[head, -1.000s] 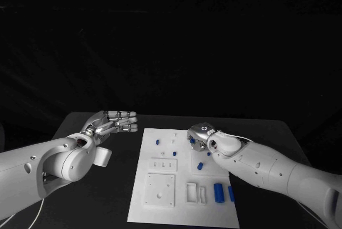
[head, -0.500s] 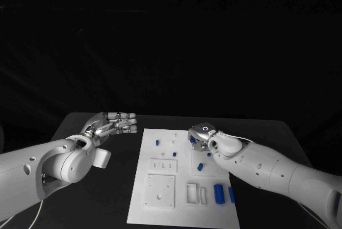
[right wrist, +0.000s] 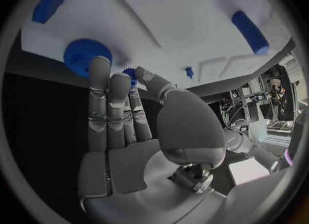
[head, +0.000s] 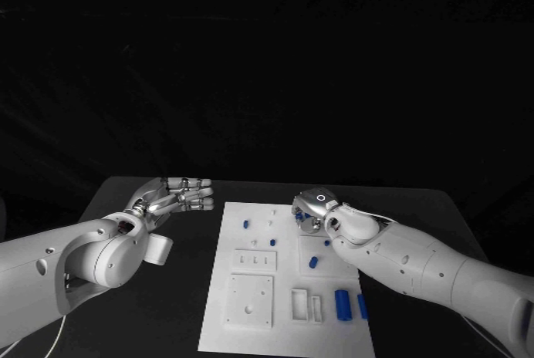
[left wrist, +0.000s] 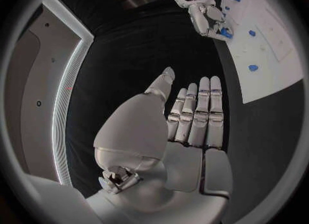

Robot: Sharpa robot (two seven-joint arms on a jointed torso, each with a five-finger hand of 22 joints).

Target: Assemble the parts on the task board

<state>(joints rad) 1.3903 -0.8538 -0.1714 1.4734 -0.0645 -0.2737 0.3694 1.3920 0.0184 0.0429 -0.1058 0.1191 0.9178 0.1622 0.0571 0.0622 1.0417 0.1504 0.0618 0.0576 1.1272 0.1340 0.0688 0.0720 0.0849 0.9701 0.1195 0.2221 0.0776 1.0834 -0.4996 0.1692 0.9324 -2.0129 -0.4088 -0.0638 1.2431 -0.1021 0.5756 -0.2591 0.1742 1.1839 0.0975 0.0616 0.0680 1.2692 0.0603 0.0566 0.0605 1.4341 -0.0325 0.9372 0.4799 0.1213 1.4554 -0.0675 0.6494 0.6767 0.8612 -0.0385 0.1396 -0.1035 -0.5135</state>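
Right silver hand (head: 314,211) lowered over the far right edge of the flat white task board (head: 251,327), fingertips (right wrist: 98,65) touching a round blue toothed gear part (right wrist: 85,55) at that edge; whether pinched or merely touched cannot be told. Just past the fingertips, a small blue peg (right wrist: 188,71) upright on the plate. Left silver hand (head: 176,194) held above the black table (head: 167,312) beside the board, fingers straight and close together, palm bare, gripping nothing
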